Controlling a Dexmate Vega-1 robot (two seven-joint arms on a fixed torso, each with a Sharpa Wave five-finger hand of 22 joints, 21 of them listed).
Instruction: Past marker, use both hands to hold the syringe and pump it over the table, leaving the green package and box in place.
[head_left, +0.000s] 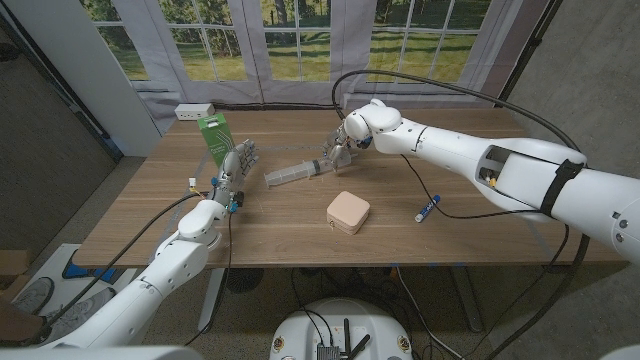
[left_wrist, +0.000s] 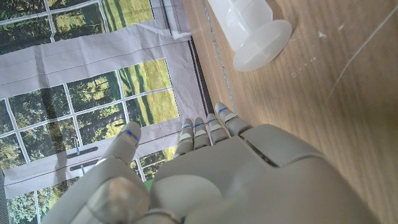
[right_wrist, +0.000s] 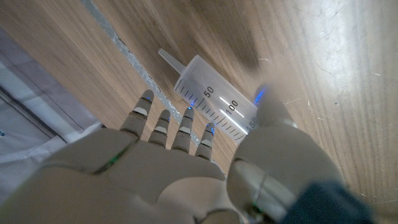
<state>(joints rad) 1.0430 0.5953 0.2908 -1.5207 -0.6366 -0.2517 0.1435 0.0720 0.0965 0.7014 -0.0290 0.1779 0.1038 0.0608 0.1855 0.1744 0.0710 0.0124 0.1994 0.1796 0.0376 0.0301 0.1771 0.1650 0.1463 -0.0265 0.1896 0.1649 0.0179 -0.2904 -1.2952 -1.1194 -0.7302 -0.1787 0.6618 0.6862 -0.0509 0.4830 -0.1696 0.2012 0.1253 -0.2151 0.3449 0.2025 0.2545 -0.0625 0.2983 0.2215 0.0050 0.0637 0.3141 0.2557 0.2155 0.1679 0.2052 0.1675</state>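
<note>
The clear syringe (head_left: 294, 173) lies on the wooden table (head_left: 470, 235) between my two hands. My left hand (head_left: 236, 170) stands just off its wide end (left_wrist: 258, 37), fingers straight and apart, holding nothing. My right hand (head_left: 341, 147) reaches down over the other end. In the right wrist view its straight fingers (right_wrist: 163, 124) and thumb lie over the marked barrel (right_wrist: 214, 93), with no closed grip that I can see. The green package (head_left: 213, 136) stands behind my left hand. The pale pink box (head_left: 347, 212) sits in front of the syringe. The blue marker (head_left: 427, 208) lies right of the box.
A white power strip (head_left: 195, 111) lies at the table's far edge, left of the package. Black cables run across the table under my right arm (head_left: 470, 150) and beside my left arm (head_left: 170, 260). Windows stand behind the table.
</note>
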